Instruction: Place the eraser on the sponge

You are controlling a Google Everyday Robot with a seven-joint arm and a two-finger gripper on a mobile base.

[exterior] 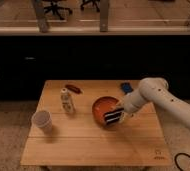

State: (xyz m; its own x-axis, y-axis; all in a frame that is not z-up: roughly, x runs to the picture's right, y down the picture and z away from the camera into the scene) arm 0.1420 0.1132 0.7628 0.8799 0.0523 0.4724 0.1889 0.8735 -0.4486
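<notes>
The eraser (112,116), a black block with white stripes, hangs over the near right part of the orange bowl (102,106). My gripper (118,114) is shut on the eraser, at the end of the white arm (155,95) that reaches in from the right. The sponge (126,88), a small blue pad, lies on the wooden table (88,145) at the back right, behind the bowl and partly hidden by the arm.
A dark red oblong item (74,89) lies at the back of the table. A small white bottle (65,100) stands left of the bowl. A white paper cup (41,120) stands near the left edge. A black cable (185,162) lies on the floor at right.
</notes>
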